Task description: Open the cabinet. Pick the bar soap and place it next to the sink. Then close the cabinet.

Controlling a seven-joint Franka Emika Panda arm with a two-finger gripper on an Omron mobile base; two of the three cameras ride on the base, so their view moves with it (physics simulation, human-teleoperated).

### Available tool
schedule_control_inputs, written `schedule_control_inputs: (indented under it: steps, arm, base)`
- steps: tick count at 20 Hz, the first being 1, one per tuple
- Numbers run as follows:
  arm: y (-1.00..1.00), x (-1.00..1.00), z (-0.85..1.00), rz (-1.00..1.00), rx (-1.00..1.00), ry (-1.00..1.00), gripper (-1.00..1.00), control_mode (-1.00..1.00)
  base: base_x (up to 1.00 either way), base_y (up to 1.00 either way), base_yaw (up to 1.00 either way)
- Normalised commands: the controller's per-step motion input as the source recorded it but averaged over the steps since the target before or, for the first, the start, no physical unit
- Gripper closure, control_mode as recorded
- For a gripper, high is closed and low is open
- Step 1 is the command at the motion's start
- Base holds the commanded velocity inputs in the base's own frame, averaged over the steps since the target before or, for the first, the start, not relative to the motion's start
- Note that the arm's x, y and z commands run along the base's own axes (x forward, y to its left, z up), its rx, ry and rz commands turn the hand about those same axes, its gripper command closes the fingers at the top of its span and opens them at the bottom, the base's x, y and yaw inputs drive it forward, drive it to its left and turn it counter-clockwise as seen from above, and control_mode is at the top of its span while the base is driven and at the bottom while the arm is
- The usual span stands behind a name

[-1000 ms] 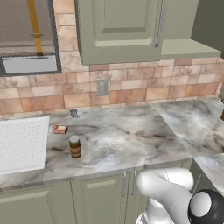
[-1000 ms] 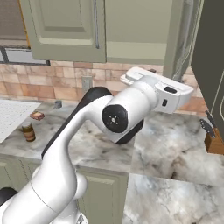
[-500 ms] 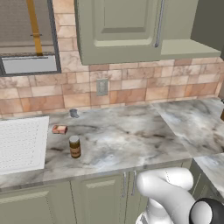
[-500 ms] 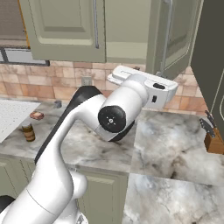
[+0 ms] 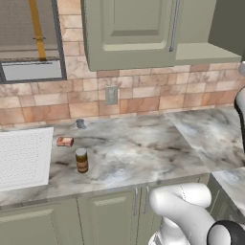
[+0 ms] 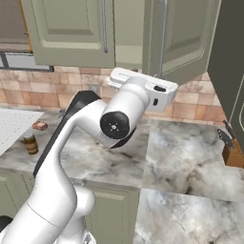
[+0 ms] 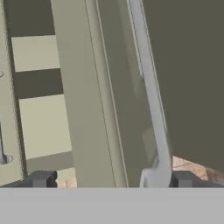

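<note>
One door of the cabinet (image 6: 178, 38) stands ajar, its handle (image 7: 151, 100) between the hand's (image 7: 109, 180) spread fingers — unclamped. Bar soap (image 5: 64, 141) lies on the table (image 5: 134, 148) beside the sink (image 5: 24, 158). Pushing off-centre could slip past the handle — door stays open.

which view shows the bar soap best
The left base view: the bar soap lies in plain sight on the marble counter, just right of the sink and behind the brown jar. The right base view shows it small at the far left edge.
</note>
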Motion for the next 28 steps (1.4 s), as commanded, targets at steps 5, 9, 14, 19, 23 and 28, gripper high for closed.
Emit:
schedule_control_inputs:
  steps: [5, 9, 14, 19, 23, 28]
  arm:
    - [0.47, 0.66, -0.08, 0.03, 0.0, 0.0, -1.0, -1.0]
    - [0.47, 0.66, -0.13, 0.06, 0.0, 0.0, -1.0, -1.0]
    - [0.48, 0.72, -0.15, 0.06, 0.0, 0.0, -1.0, -1.0]
    - [0.4, 0.79, -0.08, 0.06, 0.0, 0.0, -1.0, -1.0]
    - [0.25, 0.86, 0.0, 0.0, 0.0, 0.0, -1.0, -1.0]
    - [0.2, 0.83, 0.0, 0.0, 0.0, 0.0, -1.0, -1.0]
  base:
    - [0.0, 0.0, 0.0]
    - [0.0, 0.0, 0.0]
    - [0.0, 0.0, 0.0]
    - [0.0, 0.0, 0.0]
    - [0.0, 0.0, 0.0]
    - [0.0, 0.0, 0.0]
